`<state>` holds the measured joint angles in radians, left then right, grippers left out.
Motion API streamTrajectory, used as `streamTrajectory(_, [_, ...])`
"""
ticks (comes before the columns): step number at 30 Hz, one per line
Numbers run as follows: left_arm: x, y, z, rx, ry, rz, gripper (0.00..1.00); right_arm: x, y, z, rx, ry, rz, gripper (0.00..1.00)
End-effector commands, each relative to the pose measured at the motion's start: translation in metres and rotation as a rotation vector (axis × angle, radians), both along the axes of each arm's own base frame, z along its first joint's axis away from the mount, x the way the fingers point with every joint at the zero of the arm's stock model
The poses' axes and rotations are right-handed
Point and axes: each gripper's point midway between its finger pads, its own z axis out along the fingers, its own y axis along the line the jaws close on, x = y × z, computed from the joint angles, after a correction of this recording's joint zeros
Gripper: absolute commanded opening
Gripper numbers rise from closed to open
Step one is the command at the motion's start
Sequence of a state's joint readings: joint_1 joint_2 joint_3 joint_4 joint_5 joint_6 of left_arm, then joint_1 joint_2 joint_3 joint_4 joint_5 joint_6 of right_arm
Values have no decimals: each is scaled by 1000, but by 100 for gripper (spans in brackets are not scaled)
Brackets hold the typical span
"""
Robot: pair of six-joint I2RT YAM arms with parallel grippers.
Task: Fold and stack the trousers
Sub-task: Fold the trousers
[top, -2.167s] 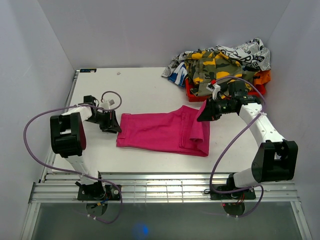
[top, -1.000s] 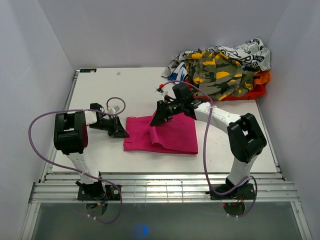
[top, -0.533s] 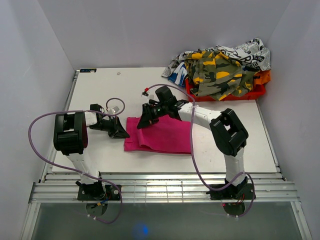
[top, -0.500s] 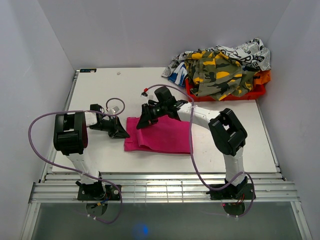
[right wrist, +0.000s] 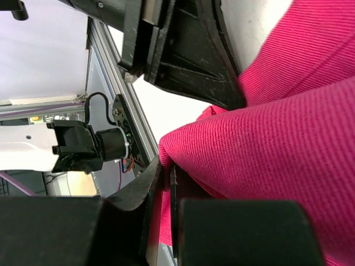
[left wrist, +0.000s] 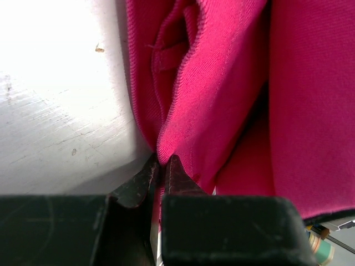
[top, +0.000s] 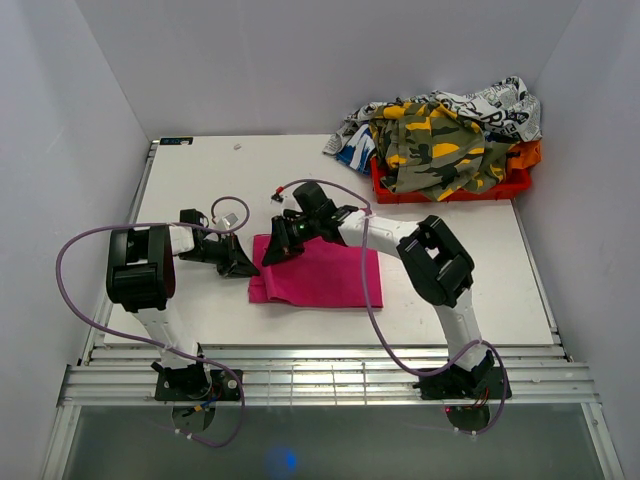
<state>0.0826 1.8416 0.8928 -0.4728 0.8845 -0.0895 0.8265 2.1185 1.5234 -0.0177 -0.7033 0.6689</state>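
The white tabletop (top: 200, 180) takes up most of the overhead view, and the arms' bases are bolted along its 6 o'clock edge. The trousers (top: 330, 280) are seen a little toward 6 o'clock from the tabletop's middle. They are laid flat as a compact magenta rectangle, with one layer folded over another.

A heap of mixed clothes (top: 440, 135) in camouflage, black-and-white print and blue is piled at the tabletop's 1 o'clock corner. It spills over a red bin (top: 500, 185), of which only part is shown.

The right arm is stretched across the trousers from 3 o'clock toward 9 o'clock. Its right claw (top: 277, 252) is set at the 10 o'clock corner of the magenta rectangle. In its wrist view the tips are clenched on a rounded fold of pink cloth, which is pinched thin between them.

The left claw (top: 243, 266) is placed at the 9 o'clock edge of the trousers, just beside the right claw. It too is clenched — a narrow pleat of the pink hem is gripped between its tips, close to the tabletop.

A purple cable is looped out from each arm.
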Motion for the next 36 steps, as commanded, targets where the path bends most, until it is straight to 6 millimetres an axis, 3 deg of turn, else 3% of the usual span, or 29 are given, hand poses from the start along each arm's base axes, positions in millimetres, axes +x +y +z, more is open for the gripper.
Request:
streamTrajectory(1, [-7,7,-19,102,1,-14,0,-1,27,39,109,-53,23,8])
streamTrajectory(16, [-9,5,-19,105,2,-14,0,16,46,21,92,-54,-13,8])
streamTrajectory(21, [1,15,-7,136,-30,5,19,7,44,22,131,-57,33,36])
streamTrajectory(24, [13,38,3,186,-56,76,27,6,38,37,161,-117,55,45])
streamTrajectory(25, [22,52,14,209,-90,119,31,6,31,48,171,-136,52,53])
streamTrajectory(27, [30,73,26,227,-123,174,41,11,20,68,201,-194,54,59])
streamTrajectory(29, [39,86,44,244,-173,184,44,19,4,76,208,-250,45,67])
streamTrajectory(30, [42,96,50,252,-180,204,45,18,-5,97,236,-295,53,70])
streamTrajectory(32, [48,107,67,263,-232,186,49,29,-26,107,232,-364,51,77])
streamTrajectory(33, [49,109,73,258,-248,176,49,28,-37,105,210,-433,91,77])
streamTrajectory(34, [43,107,82,227,-249,154,49,27,-50,117,201,-491,99,78])
streamTrajectory(35, [47,92,112,121,-337,99,49,31,-66,112,166,-520,94,78])
streamTrajectory(36, [43,83,127,79,-421,18,49,28,-82,115,139,-582,109,78])
